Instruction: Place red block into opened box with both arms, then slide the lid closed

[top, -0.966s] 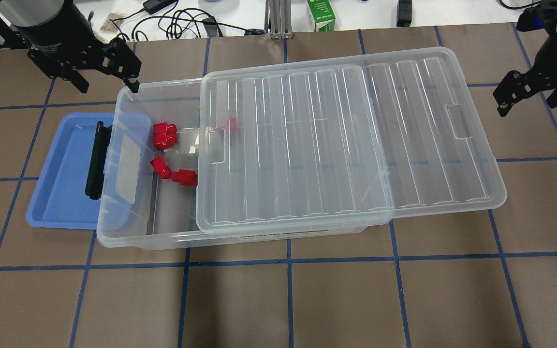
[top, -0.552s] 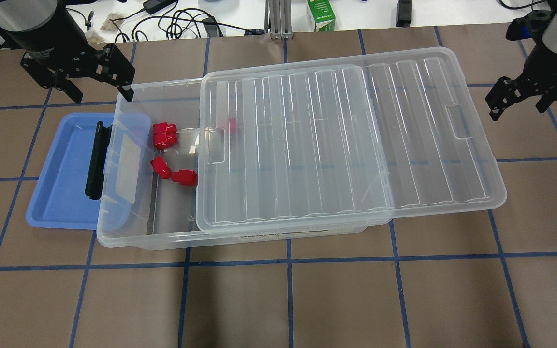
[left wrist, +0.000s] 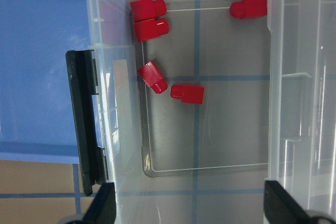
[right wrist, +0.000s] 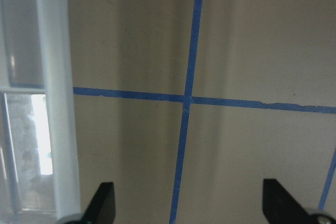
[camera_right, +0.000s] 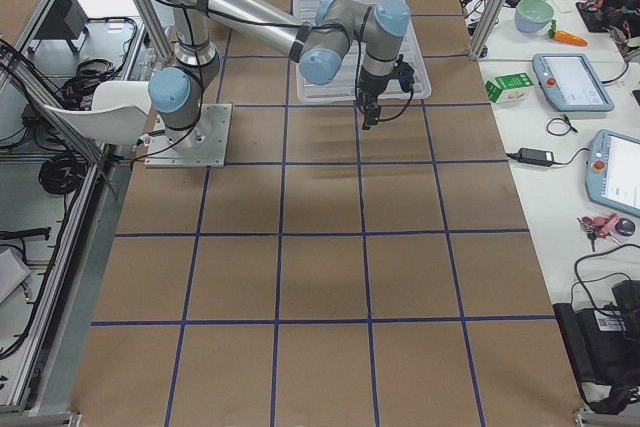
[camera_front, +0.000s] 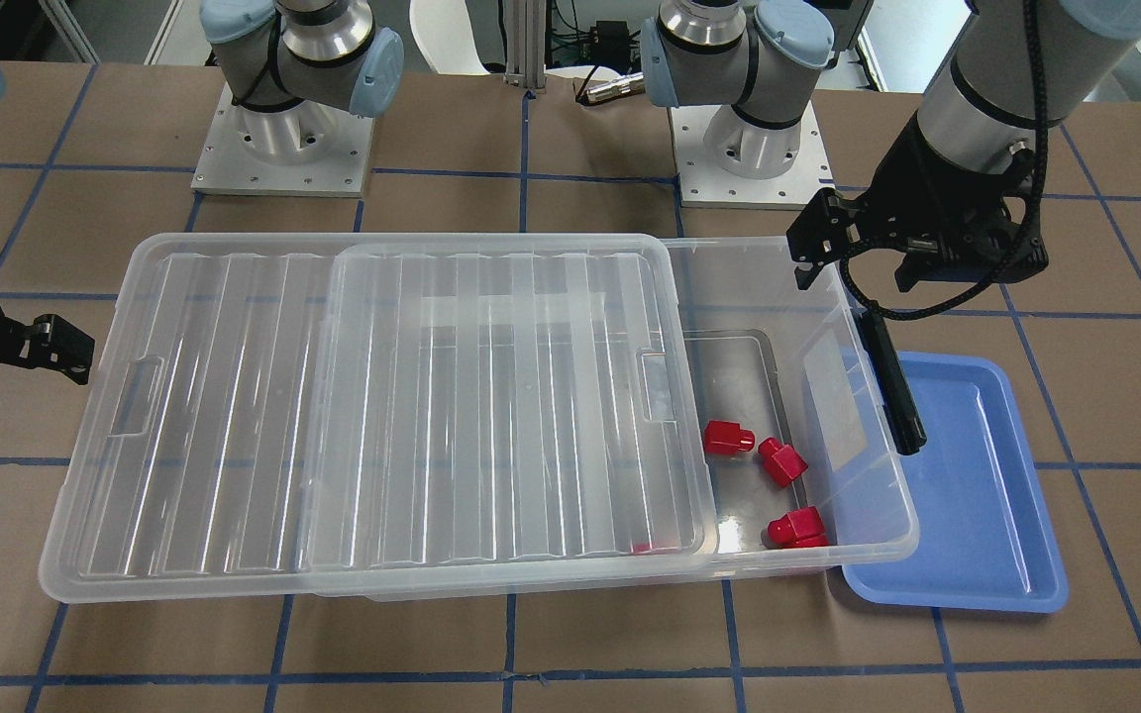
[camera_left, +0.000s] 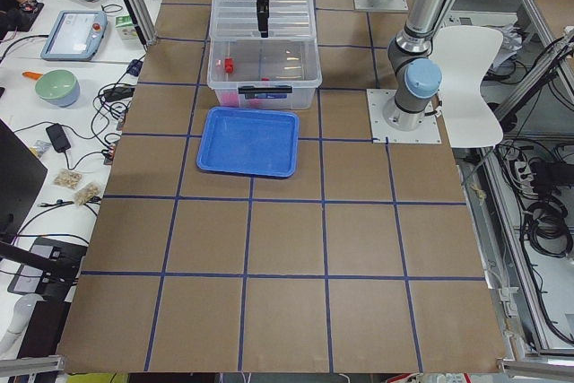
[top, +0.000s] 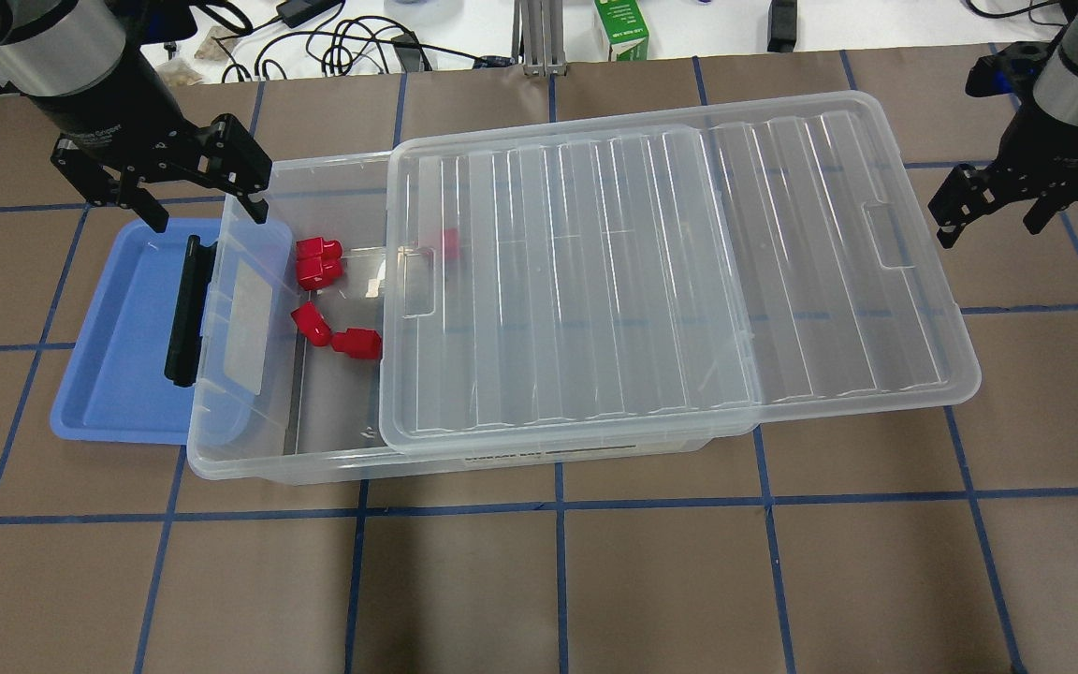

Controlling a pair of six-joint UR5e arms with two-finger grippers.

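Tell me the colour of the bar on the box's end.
Black; the bar shows best in the left wrist view.

The left gripper (top: pixel 211 217) has moved in. Now it hangs over the box's corner and the blue tray (top: pixel 118 374). The right gripper (top: pixel 988 229) has slid closer to the lid (top: pixel 670 281).

left arm (camera_front: pixel 1001 94) and right arm (camera_front: pixel 313 40): silver tube links and joint housings, pale blue joint caps. each base sits on a square silver plate (camera_front: pixel 224 173) with edge screws. left tool (top: pixel 209 208) and right tool (top: pixel 990 225): black, two-fingered. black cable (camera_front: pixel 1030 69) along left wrist.
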